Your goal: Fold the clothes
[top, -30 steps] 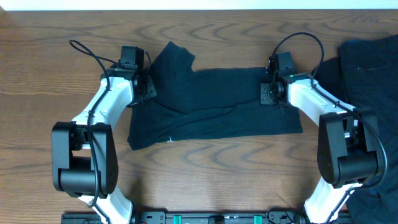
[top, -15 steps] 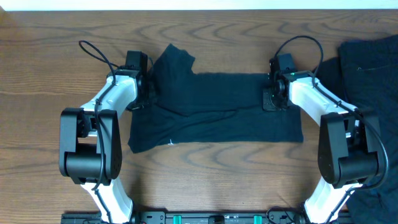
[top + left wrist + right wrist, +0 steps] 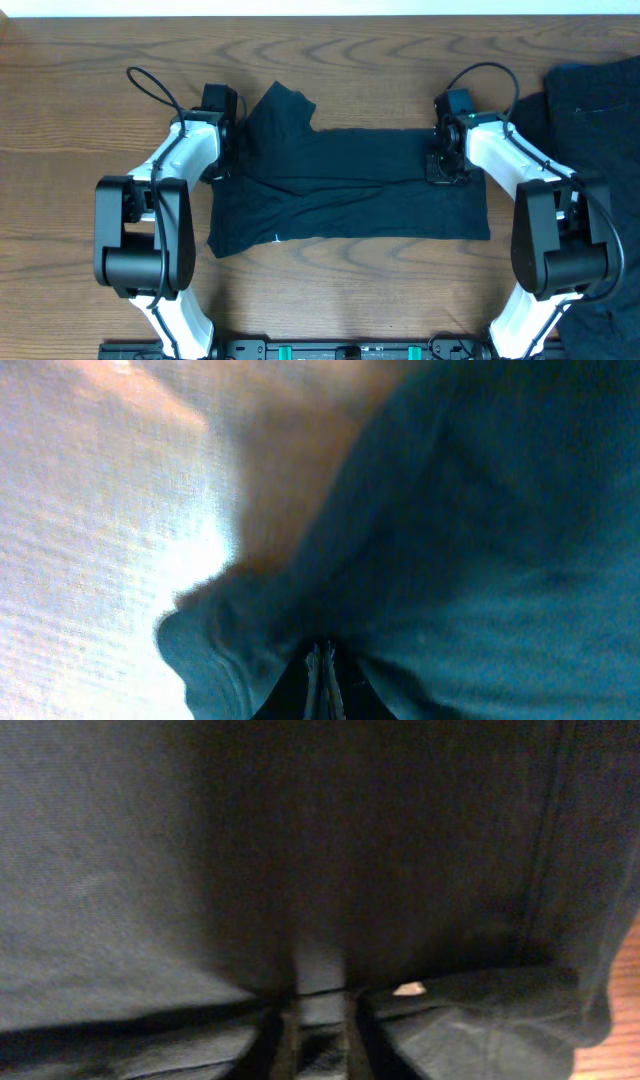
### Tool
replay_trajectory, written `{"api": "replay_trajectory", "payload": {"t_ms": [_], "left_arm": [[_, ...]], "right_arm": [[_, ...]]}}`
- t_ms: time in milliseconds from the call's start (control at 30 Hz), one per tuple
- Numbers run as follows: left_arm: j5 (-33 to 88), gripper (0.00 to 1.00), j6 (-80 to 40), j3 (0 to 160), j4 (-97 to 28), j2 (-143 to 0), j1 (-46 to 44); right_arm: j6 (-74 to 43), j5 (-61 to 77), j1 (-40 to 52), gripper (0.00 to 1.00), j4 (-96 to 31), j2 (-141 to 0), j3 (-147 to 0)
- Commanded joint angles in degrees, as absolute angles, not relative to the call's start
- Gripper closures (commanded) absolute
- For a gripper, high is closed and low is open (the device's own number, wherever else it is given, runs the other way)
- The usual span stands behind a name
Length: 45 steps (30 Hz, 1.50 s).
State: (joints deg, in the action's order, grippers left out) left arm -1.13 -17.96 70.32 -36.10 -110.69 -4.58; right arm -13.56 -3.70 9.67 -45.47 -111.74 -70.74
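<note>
On the desk (image 3: 70,230) our left gripper (image 3: 322,652) pinches the T-shirt (image 3: 350,190); whether the right gripper (image 3: 441,166) grips, we cannot tell.

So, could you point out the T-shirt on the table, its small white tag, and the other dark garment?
T-shirt (image 3: 350,185): overhead view, middle of body.
white tag (image 3: 277,238): overhead view, the tag itself.
other dark garment (image 3: 600,110): overhead view, upper part.

The T-shirt (image 3: 345,190) lies across the table's (image 3: 80,120) centre. The left gripper (image 3: 234,150) sits at its upper-left edge, the right gripper (image 3: 440,168) on the middle of its right part. A second garment (image 3: 600,110) lies at far right.
</note>
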Motion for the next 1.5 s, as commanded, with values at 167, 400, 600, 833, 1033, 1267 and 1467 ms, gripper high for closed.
{"api": "replay_trajectory", "payload": {"t_ms": [167, 400, 600, 833, 1033, 1267, 1467], "left_arm": [[0.14, 0.94, -15.75, 75.31, -34.81, -100.49, -4.29], [10.35, 0.67, -4.69, 82.54, -36.16, -102.63, -4.29], [10.98, 0.62, -0.30, 90.11, -33.58, -108.68, -4.73], [10.98, 0.55, 2.76, 90.56, -22.81, -117.62, -5.23], [11.11, 0.53, 5.06, 90.56, -17.67, -124.09, -6.85], [8.62, 0.51, 7.90, 90.50, -17.50, -126.34, -8.47], [6.35, 0.50, 7.94, 90.39, -17.37, -128.35, -8.45]], "right_arm": [[-13.23, -2.94, 7.29, 0.60, -53.01, -113.47, -84.82], [-13.21, 0.78, 1.78, 0.49, -58.57, -113.49, -90.98], [-12.19, 5.45, -3.11, 0.51, -57.49, -113.49, -90.96], [-9.93, 5.41, -3.25, 0.51, -56.82, -113.51, -90.96], [-9.93, 5.39, -3.25, 0.51, -55.68, -113.51, -90.96], [-9.96, 5.41, -3.25, 0.51, -55.27, -113.54, -90.91], [-8.62, 5.41, -2.85, 0.52, -54.81, -113.54, -89.91]]}}
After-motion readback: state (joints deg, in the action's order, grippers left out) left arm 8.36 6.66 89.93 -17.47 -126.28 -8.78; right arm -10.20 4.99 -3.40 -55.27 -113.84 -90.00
